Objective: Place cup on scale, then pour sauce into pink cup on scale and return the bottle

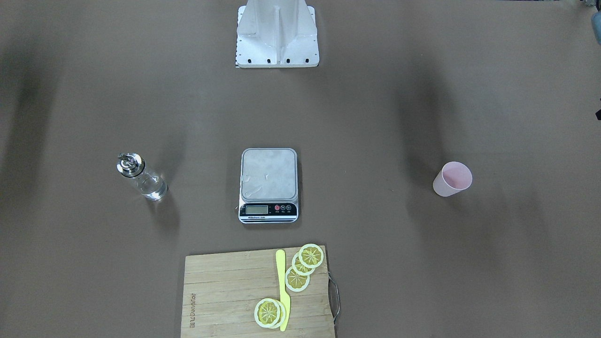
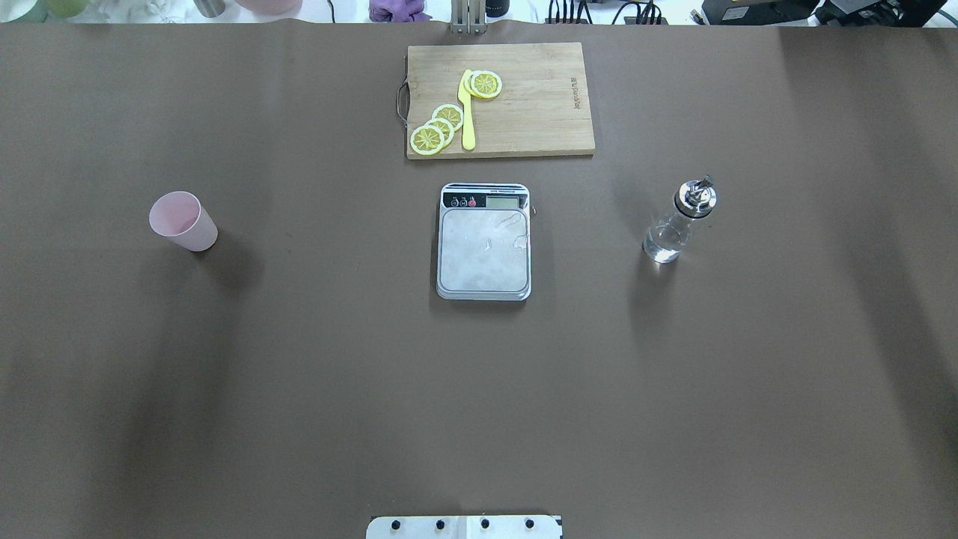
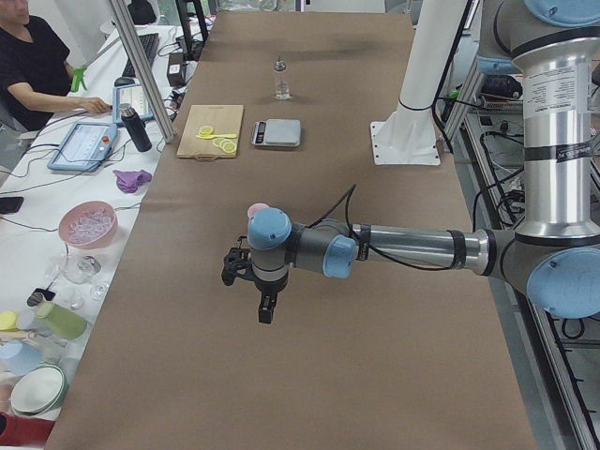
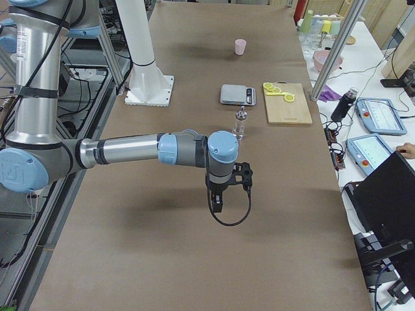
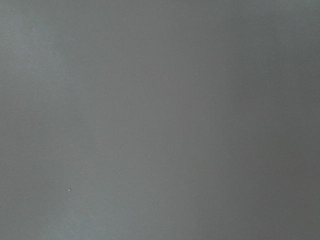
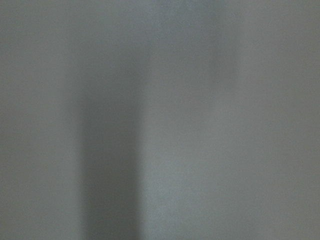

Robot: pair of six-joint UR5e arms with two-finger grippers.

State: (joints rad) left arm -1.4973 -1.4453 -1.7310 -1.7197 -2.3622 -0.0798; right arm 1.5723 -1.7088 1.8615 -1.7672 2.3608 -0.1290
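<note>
The pale pink cup (image 2: 182, 221) stands upright on the brown table, far to the left of the scale; it also shows in the front view (image 1: 452, 179). The scale (image 2: 484, 243) sits mid-table with its steel platform bare. The clear glass bottle (image 2: 677, 224) with its metal spout stands right of the scale, with clear sauce in its lower part. My left gripper (image 3: 267, 314) hangs above the table left of the cup, seen only in the left side view. My right gripper (image 4: 218, 206) hangs short of the bottle (image 4: 240, 123), seen only in the right side view. I cannot tell whether either is open or shut.
A wooden cutting board (image 2: 531, 105) with lemon slices (image 2: 438, 129) and a yellow knife (image 2: 467, 112) lies beyond the scale. The white robot base (image 1: 277, 33) stands at the near edge. Both wrist views show only blurred table surface. An operator (image 3: 37, 66) sits at the side desk.
</note>
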